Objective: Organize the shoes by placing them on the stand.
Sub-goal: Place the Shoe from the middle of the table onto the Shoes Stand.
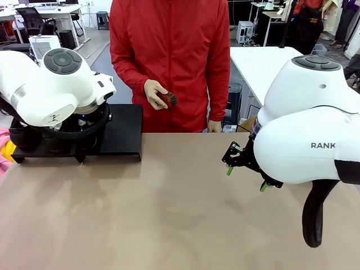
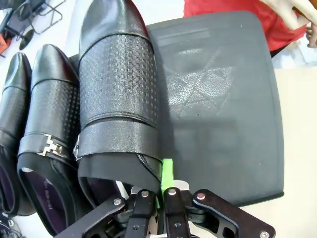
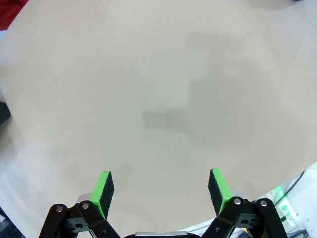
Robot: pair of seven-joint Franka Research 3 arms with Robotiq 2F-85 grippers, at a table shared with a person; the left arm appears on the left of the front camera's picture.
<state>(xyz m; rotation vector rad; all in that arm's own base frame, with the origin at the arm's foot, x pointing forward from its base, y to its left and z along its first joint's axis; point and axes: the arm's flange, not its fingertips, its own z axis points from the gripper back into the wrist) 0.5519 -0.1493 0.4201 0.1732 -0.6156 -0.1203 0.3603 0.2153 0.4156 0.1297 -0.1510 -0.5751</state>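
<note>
left hand (image 2: 161, 179): clamped on shoe (image 2: 119, 94) | right hand (image 3: 161, 186): spread above table (image 3: 158, 74)

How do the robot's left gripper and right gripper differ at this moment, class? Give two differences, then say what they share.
1. The left gripper is shut on the rear rim of a black shoe; the right gripper is open and holds nothing.
2. The left gripper is at the stand, beside other shoes; the right gripper hangs over bare table.
Shared: both are black with green pads.
</note>
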